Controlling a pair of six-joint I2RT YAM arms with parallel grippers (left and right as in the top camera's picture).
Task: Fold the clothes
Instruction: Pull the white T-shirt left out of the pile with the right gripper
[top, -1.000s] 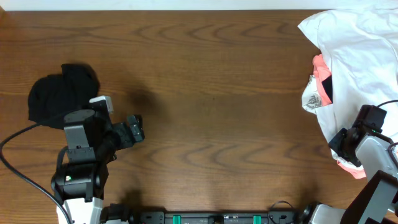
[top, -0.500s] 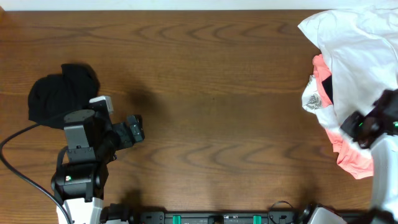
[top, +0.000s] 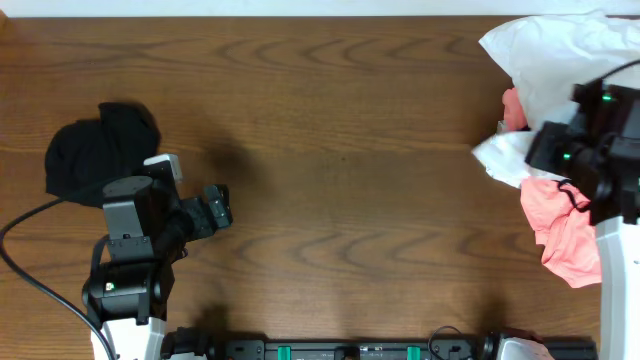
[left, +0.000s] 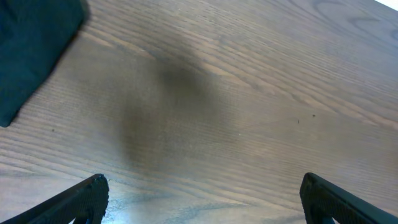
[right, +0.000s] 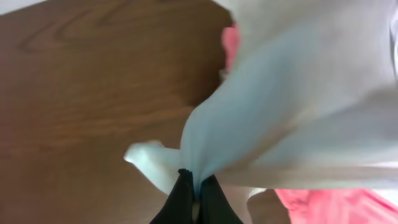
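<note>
- Overhead view first: looking at a brown wood desk with clothes at both ends.
- Got a big white T-shirt heaped in the upper right corner of the frame, spilling past the right edge.
- Spotted a coral-pink garment right below it on the right side, touching the white fabric and partly tucked under it.
- Found a black garment bunched up at the left, well apart from the other two.
- Right wrist view: seeing the right tool pinched fully together on a fold of the white T-shirt, cloth pulled into a tight peak at the tips and fanning out toward the upper right.
- Also catching bits of pink at the lower right and near the top of that same view.
- Back overhead: right tool sitting at the shirt's lower-left edge, right-middle of the frame.
- Left tool: spread fully wide, gripping nothing, parked lower left, just right of the black garment and not touching it.
- Left wrist view: only bare wood grain between the two fingertips, plus a corner of the black garment in the upper left.
</note>
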